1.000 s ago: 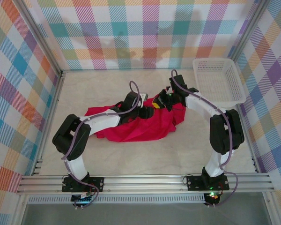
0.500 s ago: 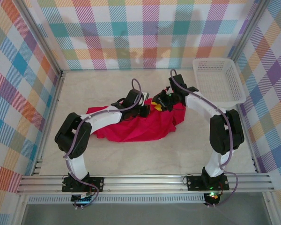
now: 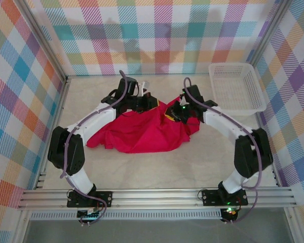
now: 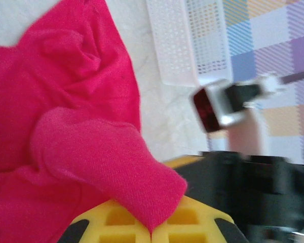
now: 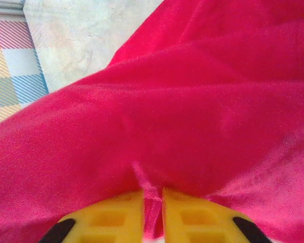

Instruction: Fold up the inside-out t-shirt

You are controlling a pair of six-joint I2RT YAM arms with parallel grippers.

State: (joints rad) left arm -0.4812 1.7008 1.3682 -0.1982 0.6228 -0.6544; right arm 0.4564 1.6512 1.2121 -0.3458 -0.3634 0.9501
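Observation:
The inside-out t-shirt [image 3: 144,132] is a bright red, crumpled heap in the middle of the table. My left gripper [image 3: 148,103] holds its far edge, raised well off the surface. In the left wrist view the yellow fingers [image 4: 116,223] of the left gripper [image 4: 152,232] are shut on a flap of the inside-out t-shirt [image 4: 66,116]. My right gripper [image 3: 175,114] sits at the shirt's far right part. In the right wrist view the right gripper [image 5: 153,198] has its fingers slightly open at a narrow fold of the inside-out t-shirt [image 5: 182,111].
A white mesh basket [image 3: 237,87] stands at the back right, and the basket [image 4: 187,40] also shows in the left wrist view beyond the cloth. Checked walls close in the table on three sides. A metal rail [image 3: 157,196] runs along the near edge.
My left gripper closed on the shirt's edge and rose, pulling the cloth up and spreading it. My right gripper stayed by the shirt's right part, opening slightly.

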